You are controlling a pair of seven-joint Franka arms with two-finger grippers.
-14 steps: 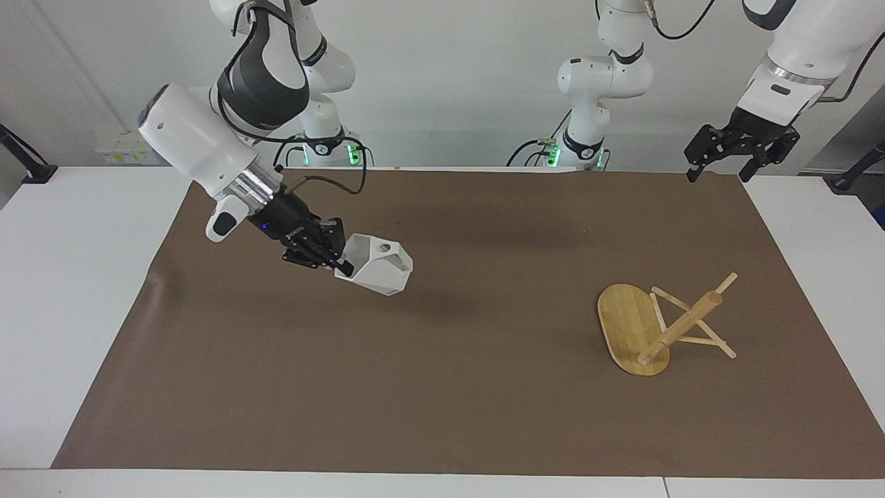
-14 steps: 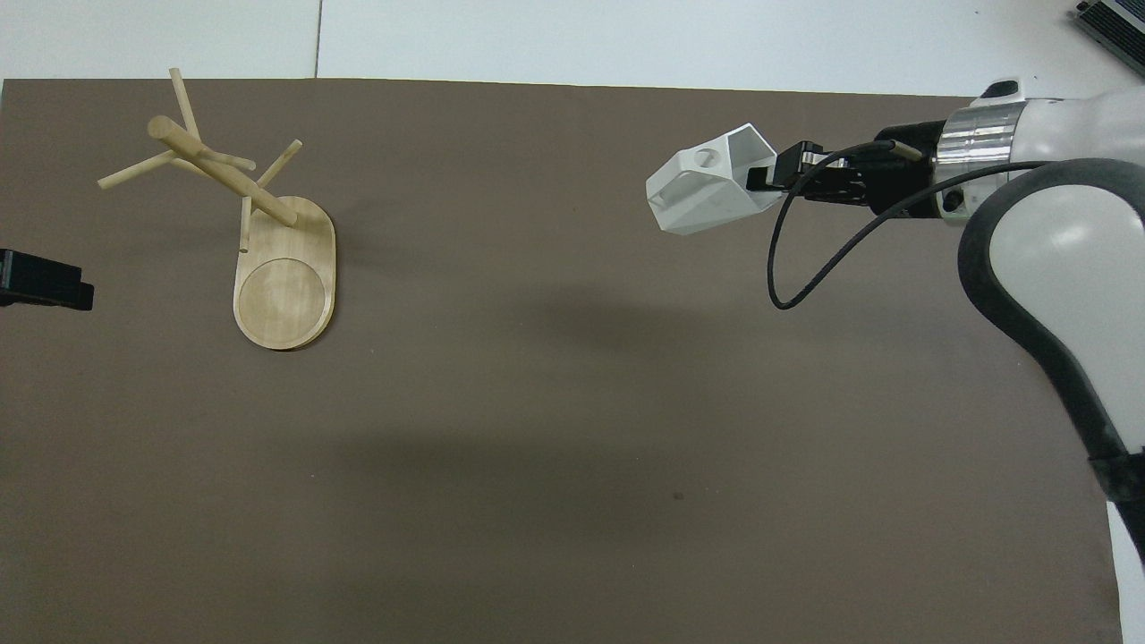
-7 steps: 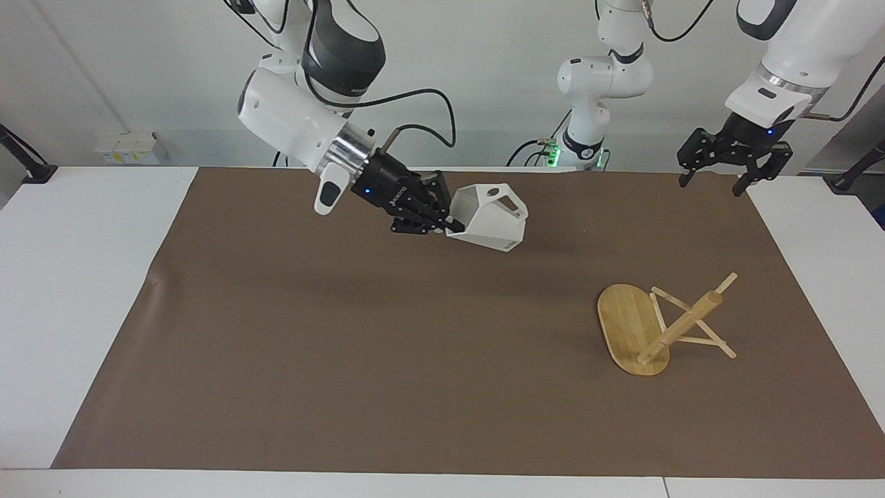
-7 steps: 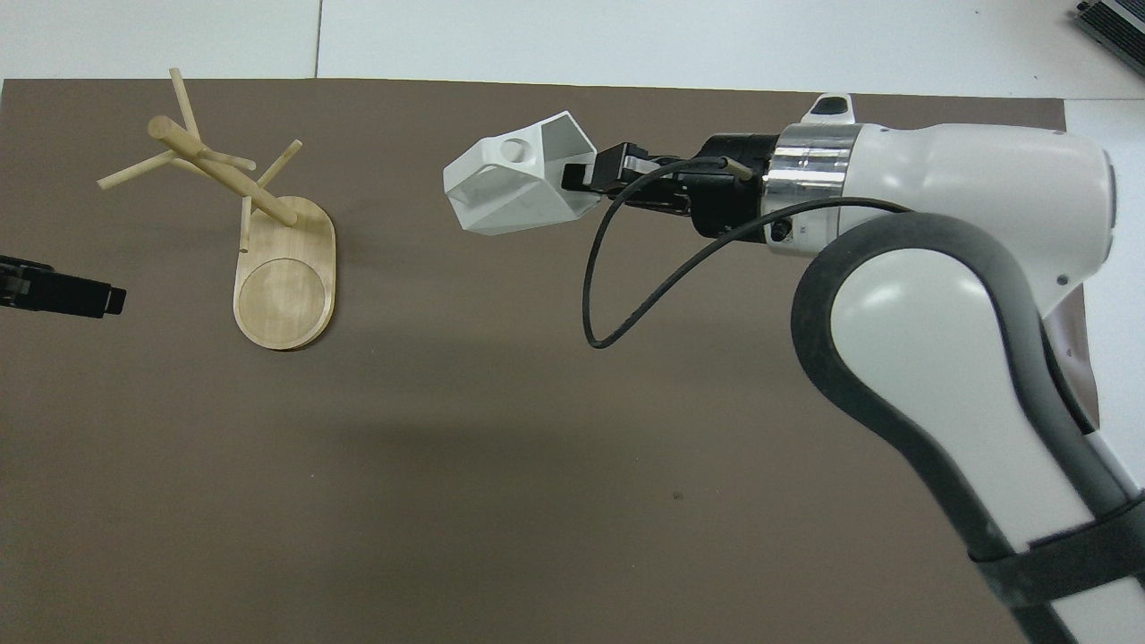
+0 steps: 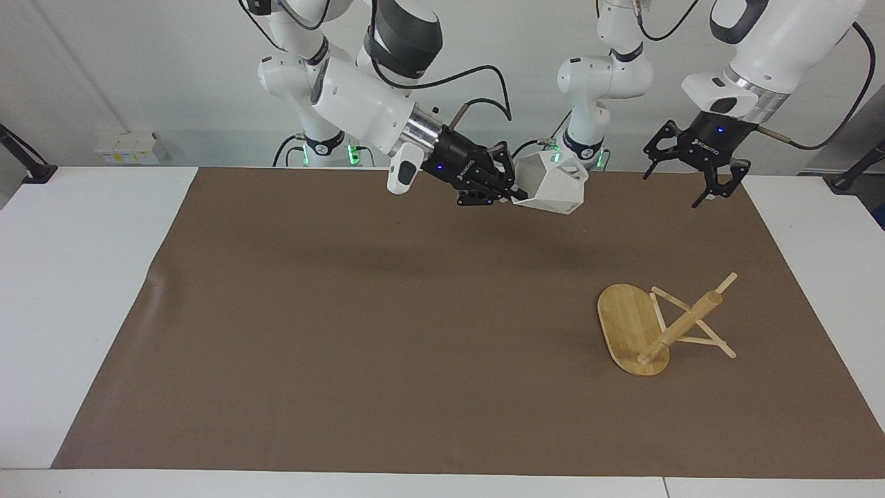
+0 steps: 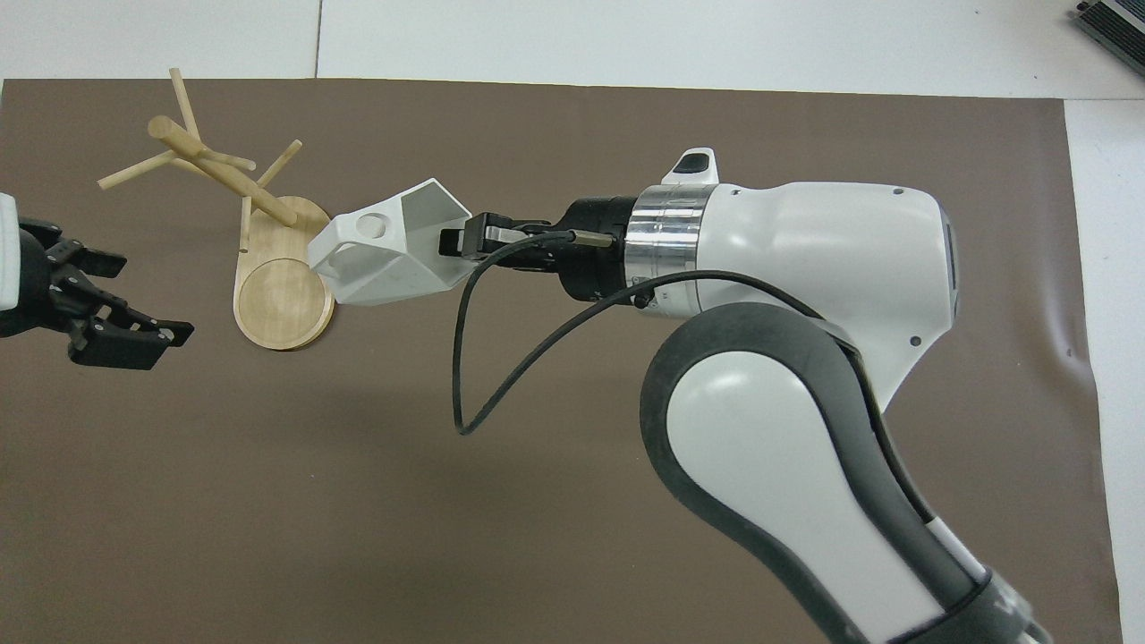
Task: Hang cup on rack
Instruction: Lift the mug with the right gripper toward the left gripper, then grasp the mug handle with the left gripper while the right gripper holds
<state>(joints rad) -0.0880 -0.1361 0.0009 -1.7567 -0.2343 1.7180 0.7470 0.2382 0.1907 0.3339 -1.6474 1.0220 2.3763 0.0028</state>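
Brown paper mat (image 5: 346,311) spread over a white table (image 5: 69,277); both arms up in the air above it.

Starting closest to the robots: right gripper (image 5: 511,197), reaching in from the right arm's base and pointing toward the left arm's end of the table. Fingers clenched on the rim wall of the cup (image 5: 553,183). Holds that white faceted cup tipped on its side, clear of the mat, with the blocky handle and its round hole turned upward. Seen from overhead, the same right gripper (image 6: 456,243) and cup (image 6: 385,255) partly cover the edge of the rack's base; seen from across the table, plainly raised and well apart from the rack.

Next, toward the left arm's end: left gripper (image 5: 695,190), fingers spread wide, grasping nothing. Hovers over the mat near its corner, tips pointing down. From overhead, left gripper (image 6: 134,340) showing at the picture's edge, beside the rack's base but not touching it.

Farther from the robots: rack (image 5: 681,325) of light bamboo, standing on the mat toward the left arm's end. Oval base (image 5: 626,325) resting on the mat, thick round post coming off one end of it, thin pegs sticking out around the post. Looks slanted in both views; hard to say whether truly upright. From overhead, rack (image 6: 224,174) with a round recess showing in the base.
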